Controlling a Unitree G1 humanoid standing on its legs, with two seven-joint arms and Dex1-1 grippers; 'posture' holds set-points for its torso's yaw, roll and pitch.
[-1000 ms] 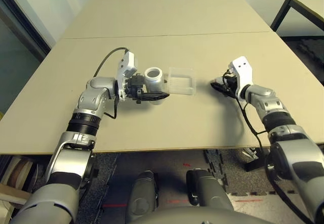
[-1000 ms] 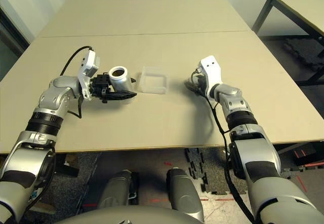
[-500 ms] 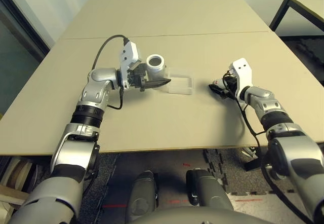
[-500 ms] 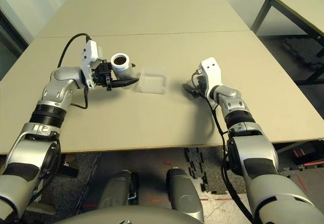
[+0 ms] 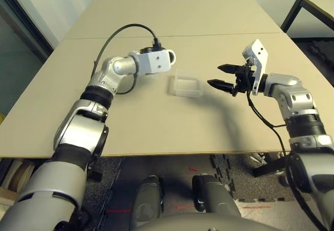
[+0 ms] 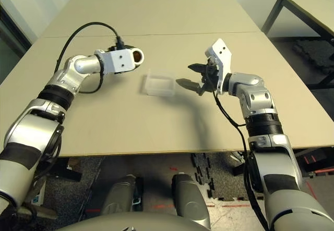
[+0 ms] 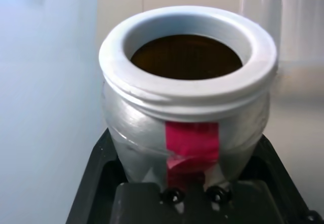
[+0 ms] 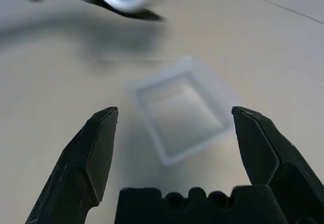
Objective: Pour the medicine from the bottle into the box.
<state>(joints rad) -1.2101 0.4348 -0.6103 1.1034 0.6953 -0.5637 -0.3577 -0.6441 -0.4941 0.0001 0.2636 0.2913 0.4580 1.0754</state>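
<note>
While the left claw (image 7: pixel 187 158) is closed around the open bottle (image 7: pixel 187 97) at the table's (image 5: pixel 156 126) eleven o'clock | right claw (image 8: pixel 174 110): wide open, empty, at the box's (image 5: pixel 188 87) three o'clock

In the left wrist view, the left gripper (image 7: pixel 190 158) is hiding the lower part of the bottle (image 7: pixel 190 97) between its fingers. Beyond the right gripper's (image 8: pixel 175 133) fingertips, the box (image 8: pixel 182 115) is blurring, and the bottle's rim is being cut off by the picture's edge.
</note>
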